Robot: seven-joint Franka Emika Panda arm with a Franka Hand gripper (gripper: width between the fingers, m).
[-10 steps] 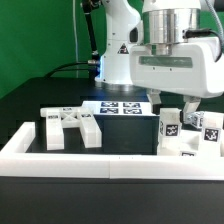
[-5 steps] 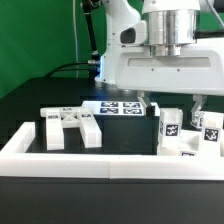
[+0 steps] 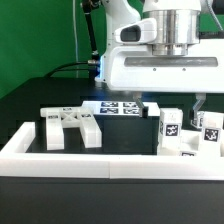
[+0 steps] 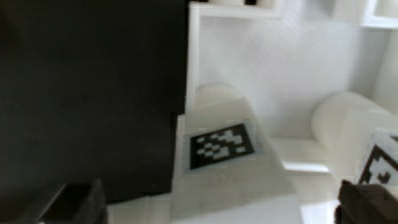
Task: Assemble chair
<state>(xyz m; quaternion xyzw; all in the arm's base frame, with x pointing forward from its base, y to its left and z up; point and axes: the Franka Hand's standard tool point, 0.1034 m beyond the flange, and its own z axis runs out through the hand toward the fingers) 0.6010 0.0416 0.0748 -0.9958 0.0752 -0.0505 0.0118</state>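
Observation:
The chair lies in loose white parts behind the front rail. Its X-braced frame (image 3: 70,126) is on the exterior view's left. Upright tagged blocks (image 3: 170,126) (image 3: 211,126) stand on the exterior view's right, over a flat slab (image 3: 186,147). My gripper (image 3: 175,103) hangs open above those blocks, one finger on each side and touching nothing. In the wrist view a white part with a black-and-white tag (image 4: 222,146) stands below the open gripper (image 4: 228,204), and a rounded white piece (image 4: 352,125) sits beside it. Both dark fingertips (image 4: 79,203) show only at the picture's edge.
A long low white rail (image 3: 90,160) runs across the front, with a raised end (image 3: 17,140) on the exterior view's left. The marker board (image 3: 120,108) lies flat behind the parts. Black tabletop (image 4: 89,90) lies beside the white parts. A green backdrop and cables stand behind.
The hand has turned broadside and looms wider in the exterior view, with its fingers now farther apart in the picture. The jaws stay open. No part has moved.

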